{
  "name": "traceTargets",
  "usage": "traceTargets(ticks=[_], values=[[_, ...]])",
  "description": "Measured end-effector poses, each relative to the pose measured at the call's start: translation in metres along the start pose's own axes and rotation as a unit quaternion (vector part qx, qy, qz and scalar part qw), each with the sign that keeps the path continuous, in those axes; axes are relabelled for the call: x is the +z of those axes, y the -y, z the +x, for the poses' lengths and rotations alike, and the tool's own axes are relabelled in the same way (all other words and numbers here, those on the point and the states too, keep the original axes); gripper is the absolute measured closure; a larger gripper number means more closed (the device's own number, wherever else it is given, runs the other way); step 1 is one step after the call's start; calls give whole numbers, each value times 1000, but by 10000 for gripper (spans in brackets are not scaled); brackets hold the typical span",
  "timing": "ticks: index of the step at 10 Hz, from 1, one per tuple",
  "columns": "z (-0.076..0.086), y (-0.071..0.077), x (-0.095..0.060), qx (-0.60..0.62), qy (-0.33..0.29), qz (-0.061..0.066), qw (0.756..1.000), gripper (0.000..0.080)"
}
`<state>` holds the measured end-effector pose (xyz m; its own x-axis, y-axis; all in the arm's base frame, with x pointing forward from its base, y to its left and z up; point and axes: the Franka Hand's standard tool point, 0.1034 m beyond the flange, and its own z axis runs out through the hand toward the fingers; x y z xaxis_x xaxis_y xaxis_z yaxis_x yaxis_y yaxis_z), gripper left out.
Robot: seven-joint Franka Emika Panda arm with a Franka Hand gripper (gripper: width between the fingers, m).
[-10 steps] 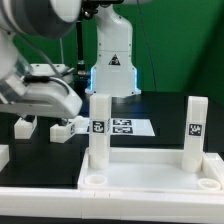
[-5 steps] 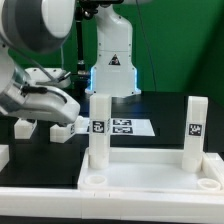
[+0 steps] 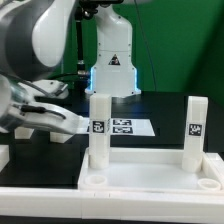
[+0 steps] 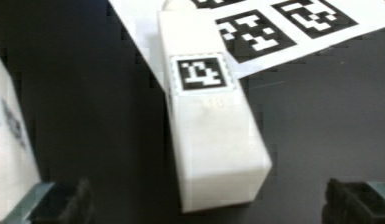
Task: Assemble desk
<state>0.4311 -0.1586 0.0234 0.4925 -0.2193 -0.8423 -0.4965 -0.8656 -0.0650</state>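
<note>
The gripper [image 4: 212, 200] is hanging low over the table [image 4: 100, 150] with its fingers [image 4: 61, 200] standing wide apart and clamping nothing. That spread is making sense, because the loose leg [image 4: 210, 130] is lying flat on the dark surface in the gap between them, with bare table showing on either side. The jaws are looking lined up to straddle it across its width before closing. The leg is stretching away from the wrist, its tagged end reaching toward the marker board [image 4: 278, 28] (whether it is resting on that board's edge or only passing beside it, I cannot tell), while its plain end is sitting nearest the fingers. Taking it by the plain end is probably deliberate, since a grip there would be leaving the tag uncovered. In the exterior view the arm [image 3: 40, 60] is filling the exterior view's left and hiding most of this leg. The panel [image 3: 140, 182] is lying rim-up in the foreground, with a standing leg [image 3: 98, 130] upright at its corner on the exterior view's left and a second standing leg [image 3: 194, 130] on the right, both seemingly seated in sockets. So the desk is looking partly built, and the loose leg, lying beyond the panel near the marker board, is likely being fetched for another corner.
</note>
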Motion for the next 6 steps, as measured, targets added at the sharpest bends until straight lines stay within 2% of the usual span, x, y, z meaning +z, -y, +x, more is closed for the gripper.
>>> traceTargets(ticks=[1, 4, 6], values=[[-1, 6, 5, 0, 4, -3, 1000, 151], [-1, 4, 5, 1, 3, -3, 1000, 151], [1, 5, 11, 2, -3, -6, 1000, 151]])
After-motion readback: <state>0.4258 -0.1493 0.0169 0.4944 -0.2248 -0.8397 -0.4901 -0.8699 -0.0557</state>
